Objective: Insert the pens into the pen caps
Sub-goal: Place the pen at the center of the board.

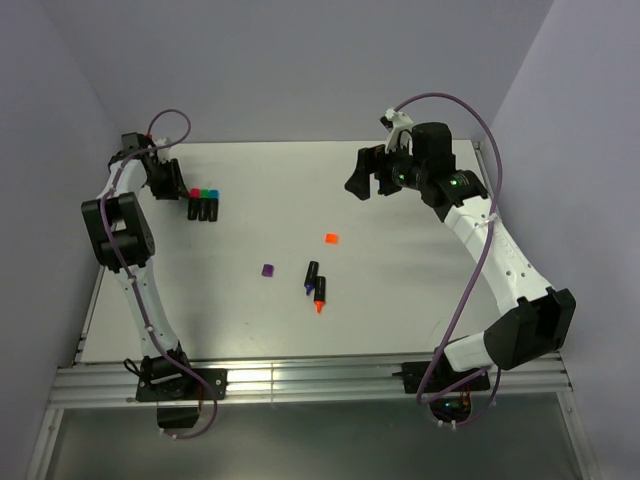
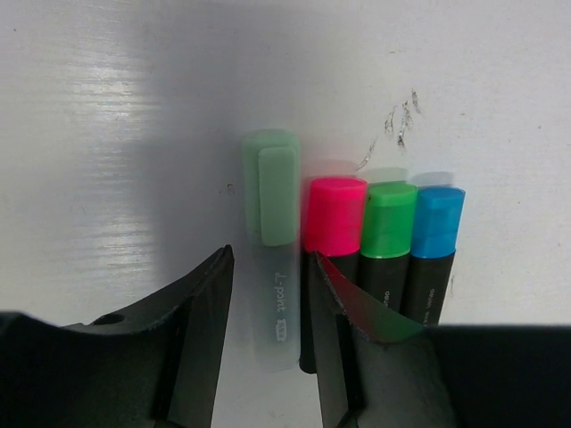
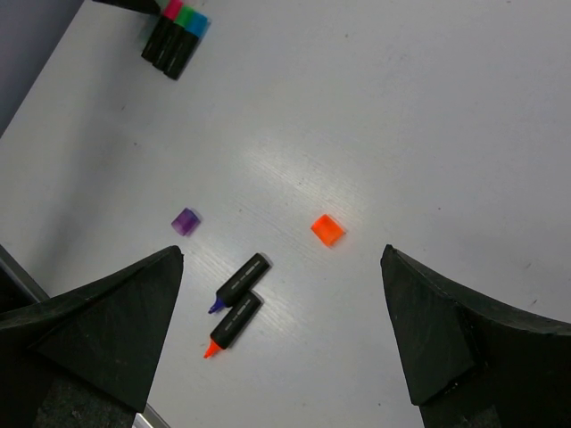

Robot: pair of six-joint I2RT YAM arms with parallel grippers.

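Since two pens lie bare-tipped near the middle of the bench (image 1: 420, 300), the job looks a little over half done. The orange-tipped pen (image 1: 320, 296) lies nearest the arm bases, with the purple-tipped pen (image 1: 311, 275) just beyond and close beside it. The purple cap (image 1: 267, 270) sits a little to their left and the orange cap (image 1: 331, 238) farther back to their right. Each cap is apart from its pen, so neither pair is joined. Farther off, the right arm (image 1: 490, 240) holds the right jaws spread wide and empty above the bench, looking down on these loose pieces, probably so as to fetch one. At the far left the left arm (image 1: 130, 270) has the left jaws apart, low beside a tidy row of finished pens: the pink-capped pen (image 2: 334, 218), green-capped pen (image 2: 388, 223) and blue-capped pen (image 2: 437, 223), side by side and seemingly parked out of the way. A pale green pen-like shape (image 2: 272, 205) shows between those jaws, but whether it is a real pen cannot be told.
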